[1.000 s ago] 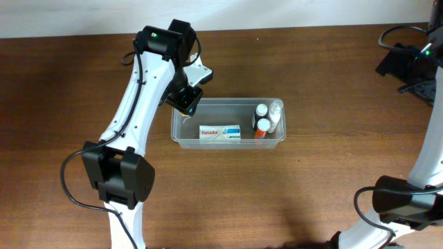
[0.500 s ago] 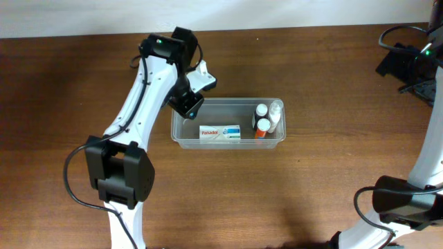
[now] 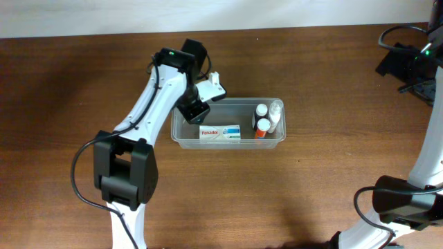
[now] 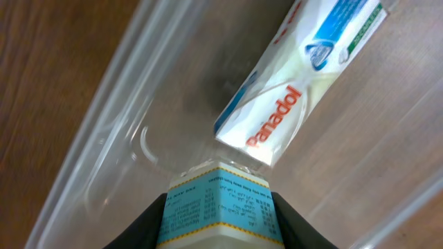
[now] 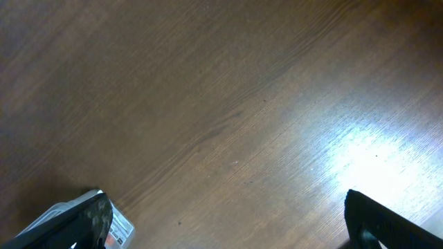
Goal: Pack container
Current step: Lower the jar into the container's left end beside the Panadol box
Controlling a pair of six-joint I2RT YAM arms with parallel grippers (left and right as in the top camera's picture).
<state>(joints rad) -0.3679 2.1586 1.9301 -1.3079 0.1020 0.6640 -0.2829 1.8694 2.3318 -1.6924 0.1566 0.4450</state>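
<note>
The clear rectangular container (image 3: 228, 102) lies mid-table. Inside it are a white Panadol box (image 3: 220, 133) at the front and, at the right end, a white-capped orange bottle (image 3: 261, 126) and a white bottle (image 3: 275, 114). My left gripper (image 3: 196, 111) is over the container's left end. In the left wrist view the gripper (image 4: 219, 228) is shut on a small white item with a blue label (image 4: 219, 204), held above the container wall (image 4: 104, 138) and the Panadol box (image 4: 291, 97). My right gripper (image 5: 228, 221) is open and empty over bare wood.
The right arm (image 3: 408, 62) sits at the table's far right back corner, well away from the container. Brown wooden tabletop (image 3: 332, 187) surrounds the container. A pale wall edge runs along the back.
My left gripper has moved right and a little forward with the blue-labelled item, from the container's back left corner to over its left end. The right arm has not moved.
</note>
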